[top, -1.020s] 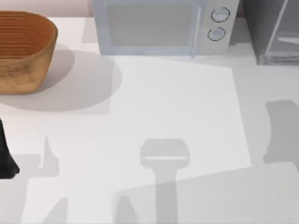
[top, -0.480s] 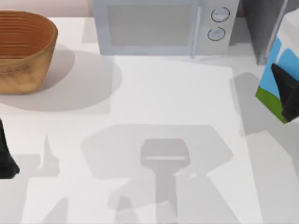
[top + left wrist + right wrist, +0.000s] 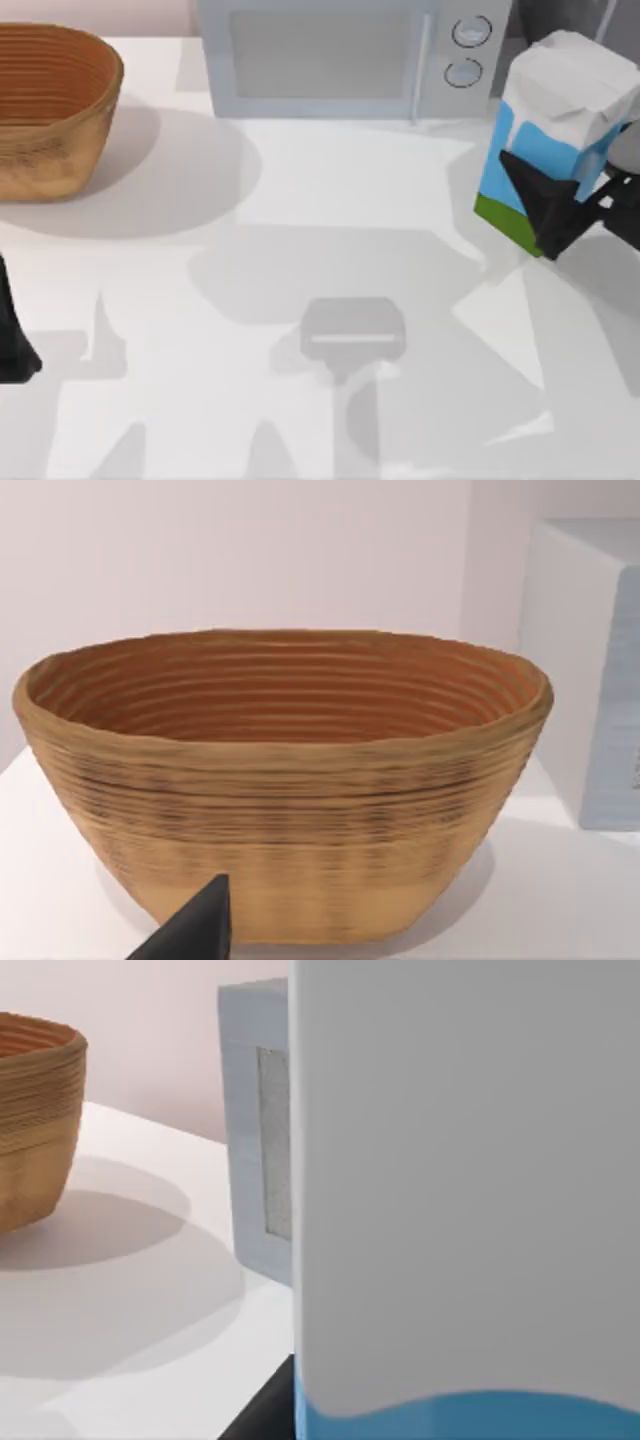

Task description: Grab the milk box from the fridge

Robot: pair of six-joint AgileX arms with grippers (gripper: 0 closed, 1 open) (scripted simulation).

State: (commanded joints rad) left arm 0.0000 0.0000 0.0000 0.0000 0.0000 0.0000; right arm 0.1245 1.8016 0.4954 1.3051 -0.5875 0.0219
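Milk box (image 3: 555, 120) is what the largest-to-smallest run ends near, so start with the white table (image 3: 330, 300), which spreads across the whole top view and carries broad grey shadows. At its back edge stands the pale silver-grey microwave (image 3: 340, 55), with two round dials (image 3: 471, 32) at its right end. A sliver of the dark grey fridge (image 3: 575, 18) shows at the back right corner, behind the carton's top. On the left side of the table sits the woven basket (image 3: 50, 105), oval and ribbed, near the back; the left wrist view looks straight at its side (image 3: 285, 800).

The milk box is out in front of the fridge, just right of the microwave's dial end, tilted, its white folded top toward the back and its green band toward the front. The right claw (image 3: 560, 215) is clamped on its lower blue part, dark fingers (image 3: 545, 200) pressed against the carton's face. In the right wrist view the carton's white and blue wall (image 3: 470, 1210) is very close.

The left claw (image 3: 12, 330) is parked at the table's left edge; whether it is open I cannot tell.
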